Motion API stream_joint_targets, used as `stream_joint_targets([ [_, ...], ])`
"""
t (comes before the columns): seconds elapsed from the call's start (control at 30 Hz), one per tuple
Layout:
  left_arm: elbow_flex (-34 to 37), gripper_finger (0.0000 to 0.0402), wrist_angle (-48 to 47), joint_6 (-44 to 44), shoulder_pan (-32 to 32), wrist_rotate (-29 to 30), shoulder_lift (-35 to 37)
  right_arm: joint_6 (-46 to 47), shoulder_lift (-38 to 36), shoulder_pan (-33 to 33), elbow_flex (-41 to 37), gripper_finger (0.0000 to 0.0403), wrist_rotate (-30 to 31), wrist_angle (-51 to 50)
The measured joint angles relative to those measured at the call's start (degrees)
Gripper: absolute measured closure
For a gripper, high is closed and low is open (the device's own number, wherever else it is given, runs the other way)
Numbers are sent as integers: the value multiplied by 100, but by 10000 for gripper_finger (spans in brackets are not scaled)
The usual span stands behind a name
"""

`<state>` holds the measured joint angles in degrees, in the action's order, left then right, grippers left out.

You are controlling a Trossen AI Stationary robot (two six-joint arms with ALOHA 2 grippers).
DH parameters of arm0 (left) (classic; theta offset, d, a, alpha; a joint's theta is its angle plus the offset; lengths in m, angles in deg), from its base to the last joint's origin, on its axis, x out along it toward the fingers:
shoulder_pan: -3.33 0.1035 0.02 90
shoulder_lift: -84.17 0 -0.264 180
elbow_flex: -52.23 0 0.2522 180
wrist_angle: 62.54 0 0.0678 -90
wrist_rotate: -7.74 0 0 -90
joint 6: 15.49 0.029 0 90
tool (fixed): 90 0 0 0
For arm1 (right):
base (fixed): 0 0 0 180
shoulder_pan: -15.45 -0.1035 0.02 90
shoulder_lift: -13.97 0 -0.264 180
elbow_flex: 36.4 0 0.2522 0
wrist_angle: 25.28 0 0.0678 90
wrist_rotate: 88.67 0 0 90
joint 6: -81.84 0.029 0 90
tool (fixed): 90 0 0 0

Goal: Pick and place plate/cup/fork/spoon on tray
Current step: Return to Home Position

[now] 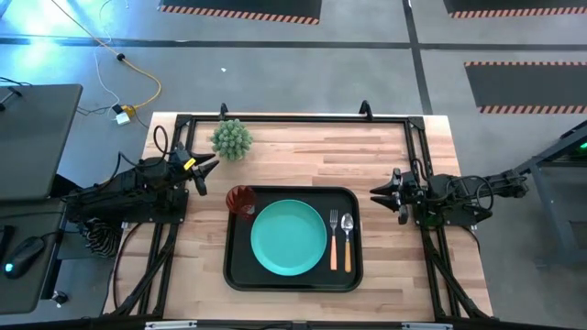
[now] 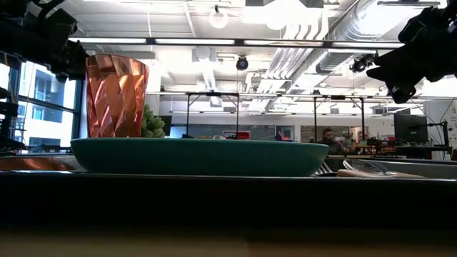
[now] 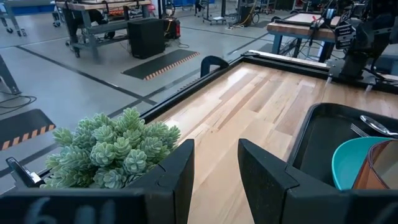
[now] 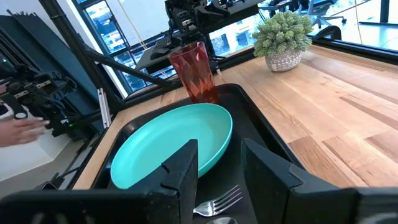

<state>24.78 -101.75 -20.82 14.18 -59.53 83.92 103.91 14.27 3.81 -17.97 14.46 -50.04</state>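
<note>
The black tray [image 1: 238, 270] lies on the wooden table, near its front edge. The teal plate [image 1: 289, 238] rests flat in the tray's middle. The red-orange cup [image 1: 241, 200] stands upright in the tray's far left corner. The fork [image 1: 334, 240] and the spoon [image 1: 348, 240] lie side by side on the tray floor right of the plate. My left gripper [image 1: 209, 169] is open and empty at the table's left side, beside the cup's corner. My right gripper [image 1: 378, 196] is open and empty at the tray's right. The plate [image 4: 174, 146] and cup [image 4: 194, 71] show in the right wrist view.
A spiky green plant in a small pot [image 1: 231, 138] stands at the table's far left, close to my left gripper; it also shows in the left wrist view [image 3: 112, 152]. A dark frame rail [image 1: 293, 119] runs along the table's far edge. A person's hand [image 4: 18, 127] shows beyond the table.
</note>
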Motion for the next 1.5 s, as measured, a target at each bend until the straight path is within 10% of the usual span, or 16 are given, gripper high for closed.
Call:
stream_joint_targets([
  [0.87, 0, 286, 953, 249, -32, 741, 0, 0, 1, 0, 0, 288, 0, -2],
  [1.17, 441, 286, 1760, -55, -32, -455, 1, 0, 1, 0, 0, 288, 0, -2],
  [1.5, 1161, 286, 2961, 258, -36, -267, 4, 0, 1, 0, 0, 288, 0, -2],
])
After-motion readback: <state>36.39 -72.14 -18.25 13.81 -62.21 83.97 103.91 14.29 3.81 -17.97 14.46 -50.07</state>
